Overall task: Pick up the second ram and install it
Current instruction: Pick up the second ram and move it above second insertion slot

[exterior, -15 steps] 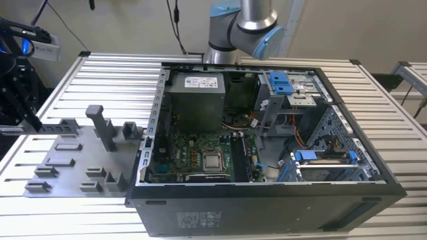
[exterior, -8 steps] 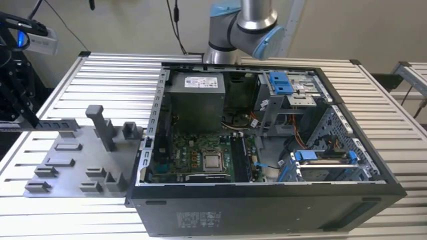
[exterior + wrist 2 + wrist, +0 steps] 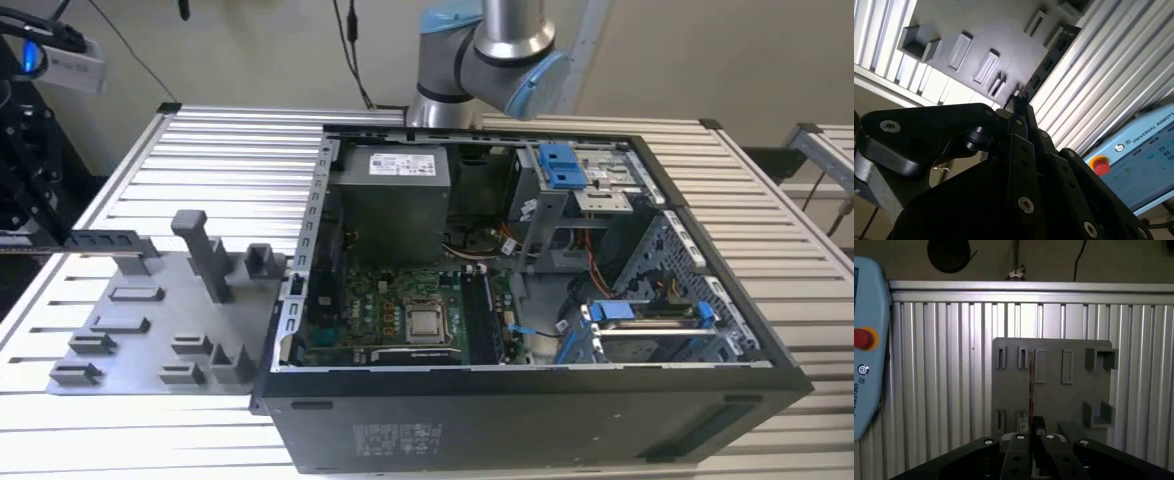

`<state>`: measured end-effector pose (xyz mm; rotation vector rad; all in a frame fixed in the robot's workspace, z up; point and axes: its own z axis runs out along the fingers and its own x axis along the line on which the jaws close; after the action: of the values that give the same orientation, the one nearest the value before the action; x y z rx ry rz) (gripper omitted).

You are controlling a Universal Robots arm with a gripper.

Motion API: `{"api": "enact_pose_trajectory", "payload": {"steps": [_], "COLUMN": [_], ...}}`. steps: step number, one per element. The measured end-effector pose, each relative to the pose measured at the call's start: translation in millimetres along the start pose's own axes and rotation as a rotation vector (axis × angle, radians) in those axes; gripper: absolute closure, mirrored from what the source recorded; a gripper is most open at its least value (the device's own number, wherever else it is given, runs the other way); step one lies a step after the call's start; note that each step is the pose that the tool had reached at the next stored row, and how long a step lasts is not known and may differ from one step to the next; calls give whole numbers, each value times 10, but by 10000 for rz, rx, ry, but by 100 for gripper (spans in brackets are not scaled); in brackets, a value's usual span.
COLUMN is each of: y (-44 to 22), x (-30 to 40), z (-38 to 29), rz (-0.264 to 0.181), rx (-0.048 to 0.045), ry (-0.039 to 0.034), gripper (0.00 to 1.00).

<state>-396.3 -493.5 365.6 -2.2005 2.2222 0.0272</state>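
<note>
From where I stand there is one robot arm [image 3: 497,45], grey metal with blue joint caps. It rises behind one black computer case [image 3: 534,425] that lies open on the slatted aluminium worktop [image 3: 200,140]. Inside the case is one green motherboard [image 3: 387,310]. Just beside the case, on the exterior view's left, sits one flat grey plastic holder tray [image 3: 144,352] with raised posts.

The wrist views show the working end. The black claw [image 3: 1033,432] [image 3: 1020,107] is pressed together on the second ram, a slim, long memory stick. In the first wrist view the stick is edge-on, a thin brownish line [image 3: 1030,385]. In the second wrist view its flat side is a dark strip [image 3: 1046,62] reaching out from the fingertips. The stick is carried in the air, with the tray [image 3: 1054,400] [image 3: 1004,25] lying well below it.

On that tray, in the first wrist view, I count a row of four narrow slots and two square brackets. Both wrist views also take in one pale blue teach pendant [image 3: 869,365] [image 3: 1139,170] on the worktop, with one red button [image 3: 863,338].
</note>
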Motion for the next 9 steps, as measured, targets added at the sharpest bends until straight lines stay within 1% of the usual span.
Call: {"api": "enact_pose_trajectory", "payload": {"steps": [9], "y": [0], "x": [-4], "z": [-175], "rz": [0], "rx": [1], "ry": [-1], "gripper": [86]}}
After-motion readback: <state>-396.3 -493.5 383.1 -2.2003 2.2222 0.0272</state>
